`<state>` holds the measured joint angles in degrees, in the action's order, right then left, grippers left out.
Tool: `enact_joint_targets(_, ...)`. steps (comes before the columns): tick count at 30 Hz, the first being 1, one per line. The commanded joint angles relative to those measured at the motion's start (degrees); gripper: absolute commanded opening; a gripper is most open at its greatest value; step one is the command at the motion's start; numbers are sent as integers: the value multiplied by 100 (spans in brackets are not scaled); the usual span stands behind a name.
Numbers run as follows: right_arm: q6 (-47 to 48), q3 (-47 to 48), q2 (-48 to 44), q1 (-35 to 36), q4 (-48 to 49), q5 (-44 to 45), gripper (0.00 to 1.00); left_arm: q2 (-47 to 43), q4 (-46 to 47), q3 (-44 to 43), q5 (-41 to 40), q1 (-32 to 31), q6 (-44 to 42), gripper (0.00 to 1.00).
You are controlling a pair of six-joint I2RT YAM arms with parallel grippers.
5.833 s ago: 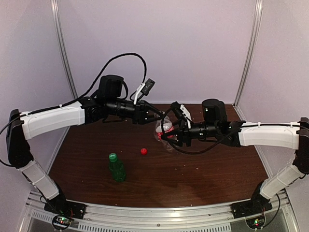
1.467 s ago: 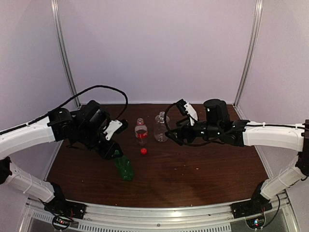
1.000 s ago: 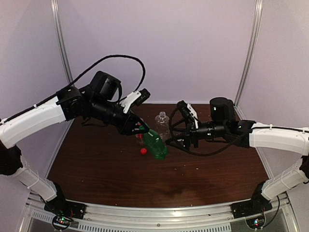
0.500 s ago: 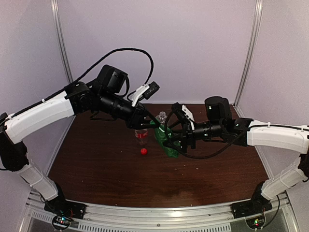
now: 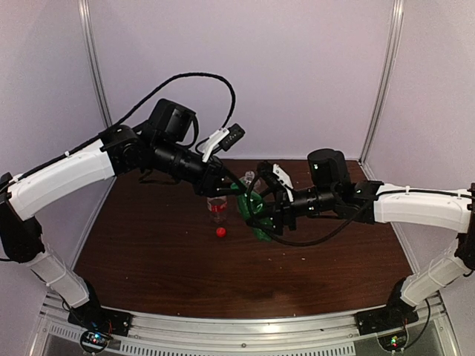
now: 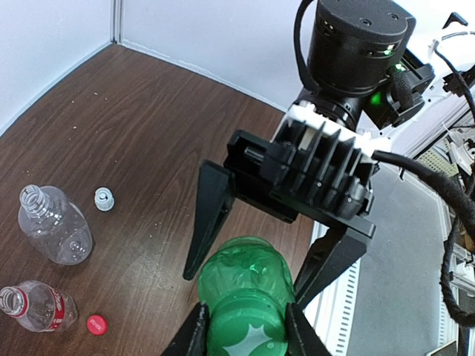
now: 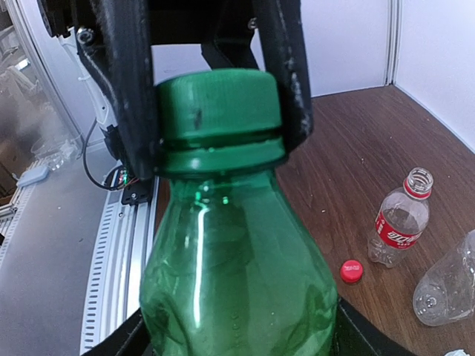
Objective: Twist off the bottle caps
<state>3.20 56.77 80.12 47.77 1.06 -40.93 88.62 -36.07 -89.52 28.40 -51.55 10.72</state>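
Two, red cap (image 6: pixel 96 324) and white cap (image 6: pixel 104 199), are lying off lower left; left gripper (image 6: pixel 245 337) is pinching green cap (image 7: pixel 217 100); right gripper (image 6: pixel 245 285) is straddling green bottle (image 7: pixel 237 282), grip unclear.

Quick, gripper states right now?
Left gripper: shut on the green cap.
Right gripper: jaws around the green bottle; grip cannot be told.

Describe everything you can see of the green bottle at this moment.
The green bottle is translucent green plastic with a rounded shoulder and no liquid visible inside. Its green cap is on, clamped between the left gripper's fingers. The bottle hangs tilted in the air above the table. The right gripper's fingers flank its body; whether they press on it is unclear.
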Motion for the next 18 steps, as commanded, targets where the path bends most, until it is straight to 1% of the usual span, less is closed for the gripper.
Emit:
enact_joint_targets(1,66,115,67,21,30,67,70,-39,437,-52,232,64,25,11)
enact_joint_targets(4,39,77,40,21,115,6,63,-89,544,17,305,104,47,12)
enact_joint_targets(7,-122,-12,31,22,390,-179,54,-180,770,171,348,140,51,22)
enact_joint_targets(10,-304,-133,23,18,713,-319,49,-319,1118,412,401,179,52,35)
enact_joint_targets(13,-543,-246,4,20,1000,-449,47,-532,1611,790,378,242,71,51)
enact_joint_targets(15,-638,-290,-4,27,1127,-523,46,-734,1951,1046,415,314,141,60)
enact_joint_targets(18,-810,-388,-22,18,1395,-667,45,-989,2594,1495,690,487,366,70)
